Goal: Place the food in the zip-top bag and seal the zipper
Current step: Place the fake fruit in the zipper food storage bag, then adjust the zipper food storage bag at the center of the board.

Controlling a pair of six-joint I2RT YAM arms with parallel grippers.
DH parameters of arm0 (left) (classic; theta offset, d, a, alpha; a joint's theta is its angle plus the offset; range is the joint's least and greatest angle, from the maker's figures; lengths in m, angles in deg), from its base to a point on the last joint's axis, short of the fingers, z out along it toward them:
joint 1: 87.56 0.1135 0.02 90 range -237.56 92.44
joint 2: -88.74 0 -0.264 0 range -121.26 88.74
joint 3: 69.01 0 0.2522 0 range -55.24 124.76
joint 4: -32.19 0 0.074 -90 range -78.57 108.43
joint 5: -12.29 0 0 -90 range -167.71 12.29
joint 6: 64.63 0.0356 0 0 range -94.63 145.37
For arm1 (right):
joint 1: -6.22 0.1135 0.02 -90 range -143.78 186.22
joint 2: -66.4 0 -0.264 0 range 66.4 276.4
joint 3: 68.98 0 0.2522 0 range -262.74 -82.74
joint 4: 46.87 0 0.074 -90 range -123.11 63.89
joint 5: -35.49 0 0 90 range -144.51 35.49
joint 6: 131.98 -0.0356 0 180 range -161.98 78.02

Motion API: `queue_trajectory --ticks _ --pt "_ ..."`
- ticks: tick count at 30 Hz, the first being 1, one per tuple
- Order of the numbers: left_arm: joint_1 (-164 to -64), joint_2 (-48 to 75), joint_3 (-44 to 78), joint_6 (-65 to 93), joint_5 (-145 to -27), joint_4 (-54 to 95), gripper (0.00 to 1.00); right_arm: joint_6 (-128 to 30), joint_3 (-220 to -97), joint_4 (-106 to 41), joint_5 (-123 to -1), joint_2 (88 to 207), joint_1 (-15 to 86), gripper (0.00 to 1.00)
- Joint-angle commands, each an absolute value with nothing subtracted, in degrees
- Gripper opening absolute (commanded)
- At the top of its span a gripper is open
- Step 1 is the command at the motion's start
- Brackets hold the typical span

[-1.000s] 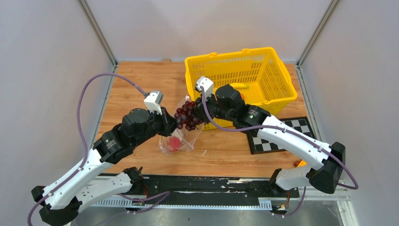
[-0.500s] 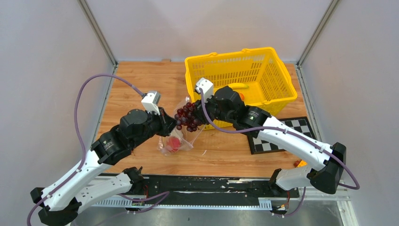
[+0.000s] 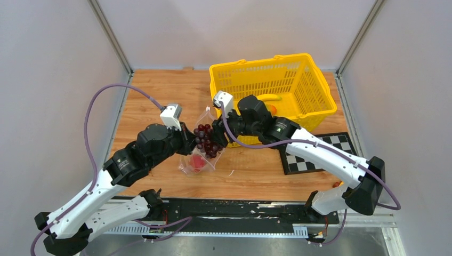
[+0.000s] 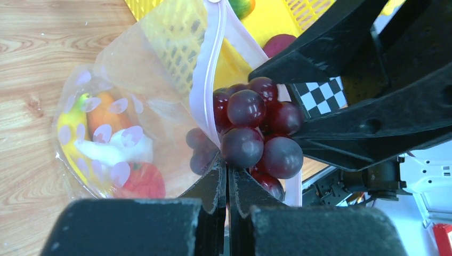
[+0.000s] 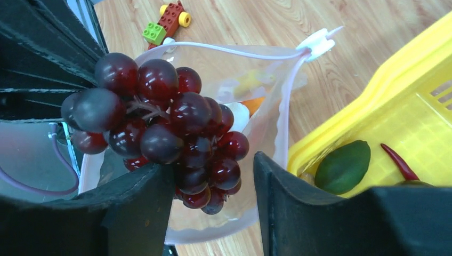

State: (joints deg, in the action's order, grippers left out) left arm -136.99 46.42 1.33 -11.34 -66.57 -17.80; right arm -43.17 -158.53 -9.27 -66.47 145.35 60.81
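The clear dotted zip-top bag (image 3: 200,160) hangs open between my arms. My left gripper (image 4: 228,176) is shut on the bag's pink zipper strip (image 4: 205,80) and holds the mouth up. The dark grapes (image 5: 160,122) sit in the bag's mouth, resting against one finger of my right gripper (image 5: 210,165). Its jaws stand apart, with a gap on the other side. The grapes also show from above (image 3: 205,140). Inside the bag lie a yellow banana (image 4: 69,138), an orange piece (image 4: 101,114) and a red piece (image 4: 141,181). The zipper's white tab (image 5: 318,38) is at the far end.
The yellow mesh basket (image 3: 266,60) stands right behind the bag, with a green piece (image 5: 342,166) and a red chili (image 5: 397,160) in it. Toy blocks (image 5: 168,21) lie on the wood beyond the bag. A checkerboard mat (image 3: 320,152) lies at the right.
My right gripper has moved left and down, bringing the grapes from above the bag into its mouth. The left gripper has kept its hold on the bag's edge.
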Motion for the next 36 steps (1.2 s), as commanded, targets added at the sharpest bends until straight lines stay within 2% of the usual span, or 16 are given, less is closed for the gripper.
queue_trajectory --ticks 1,3,4,6,9,12,14,18,23,28,32,36 --pt "-137.13 46.03 3.44 -10.75 -67.47 -15.48 0.0 -42.86 -162.13 -10.16 -70.28 148.38 61.13 0.46" --pt "-137.13 46.27 3.3 -10.8 -67.32 -15.72 0.0 -43.63 -162.7 -8.89 -61.99 148.81 61.41 0.27" --pt "-137.13 46.43 3.37 -10.77 -67.04 -16.02 0.0 -43.92 -162.9 -7.86 -57.32 148.84 61.41 0.26" --pt "-137.13 47.18 3.34 -10.76 -66.19 -16.53 0.0 -43.9 -163.62 -5.78 -49.24 148.36 61.42 0.31" --pt "-137.13 47.95 3.13 -10.8 -64.88 -16.95 0.0 -44.33 -161.65 -8.62 -47.11 145.27 61.42 0.39" --pt "-137.13 47.82 3.23 -10.7 -64.66 -17.03 0.0 -45.23 -157.12 -14.87 -54.51 141.47 61.42 0.54" --pt "-137.13 47.39 3.29 -10.71 -64.81 -16.88 0.0 -47.39 -155.71 -18.37 -60.93 139.43 61.42 0.58" --pt "-137.13 46.79 2.96 -10.88 -65.85 -16.19 0.0 -49.01 -155.29 -21.38 -68.01 138.47 61.42 0.61" --pt "-137.12 46.8 2.67 -11.23 -66.54 -15.63 0.0 -49.89 -155.64 -20.91 -67.82 138.36 61.42 0.61" --pt "-137.13 47.36 2.28 -11.2 -66.46 -15.73 0.0 -50.16 -154.17 -20.59 -63.17 136.23 61.41 0.61" --pt "-137.13 47.31 2.49 -11.27 -66.44 -16.0 0.0 -52.04 -155.05 -12.57 -57.66 136.22 61.42 0.64" --pt "-137.13 47.75 2.75 -11.04 -65.5 -16.43 0.0 -57.49 -149.97 -7.6 -52.82 133.98 61.41 0.66"
